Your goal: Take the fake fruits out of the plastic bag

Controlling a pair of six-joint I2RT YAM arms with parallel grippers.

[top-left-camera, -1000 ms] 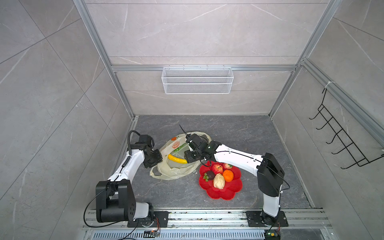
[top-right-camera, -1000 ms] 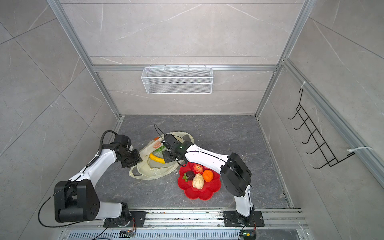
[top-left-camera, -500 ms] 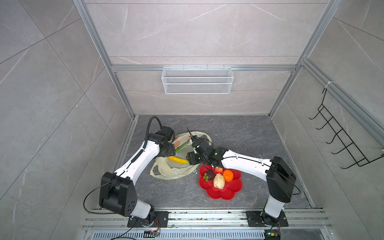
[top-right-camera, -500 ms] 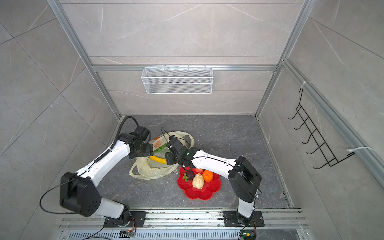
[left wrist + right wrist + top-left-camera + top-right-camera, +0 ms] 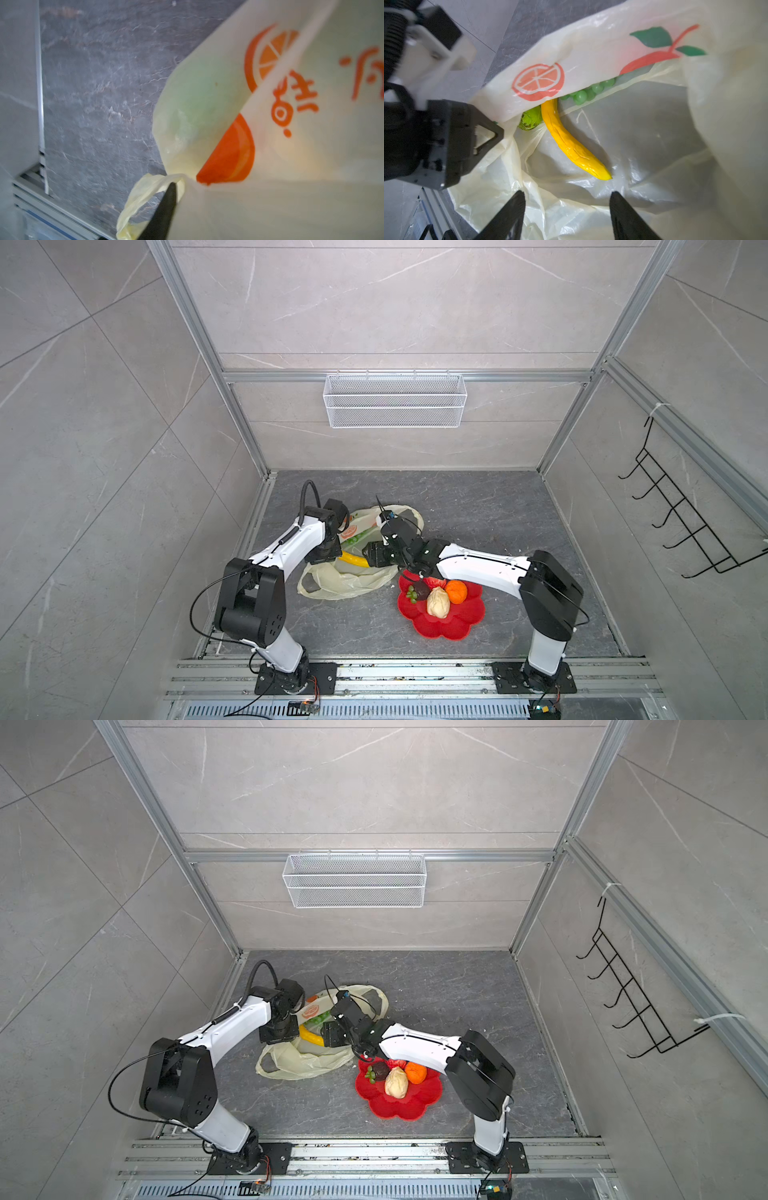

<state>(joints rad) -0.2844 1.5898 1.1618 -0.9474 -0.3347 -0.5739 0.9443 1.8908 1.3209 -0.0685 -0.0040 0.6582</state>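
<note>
Plastic bag (image 5: 349, 580): thin, pale yellow, printed with orange slices. It lay crumpled on the dark grey counter (image 5: 478, 510) in both top views, left of the plate, with its mouth held open.

Contents of the bag, in the right wrist view:
- Banana (image 5: 571, 143), yellow, lying on the lower film, its far end under the raised upper layer.
- Grape bunch (image 5: 588, 92), green, mostly under that layer, just beside the banana's far end.
- Green bumpy fruit (image 5: 530, 120), touching the banana, half covered by the film.

Red flower-shaped plate (image 5: 457, 622): on the counter, close to the bag. It carried:
- Orange (image 5: 456, 591).
- Cream fruit (image 5: 438, 602), touching the orange.
- Dark brown fruit (image 5: 423, 592).
- Red fruit (image 5: 435, 583), part-hidden under the right arm, kind not clear.

Left tool (image 5: 173, 187): closed down on the bag's rim. The film puckered at its one visible fingertip and was pulled taut from there.

Right tool (image 5: 566, 194): jaws wide apart and gripping nothing, poised at the bag's mouth, short of the banana's near tip.

Wire basket (image 5: 395, 400): white mesh, on the back wall.

Hook rack (image 5: 681, 522): black, on the right wall.
</note>
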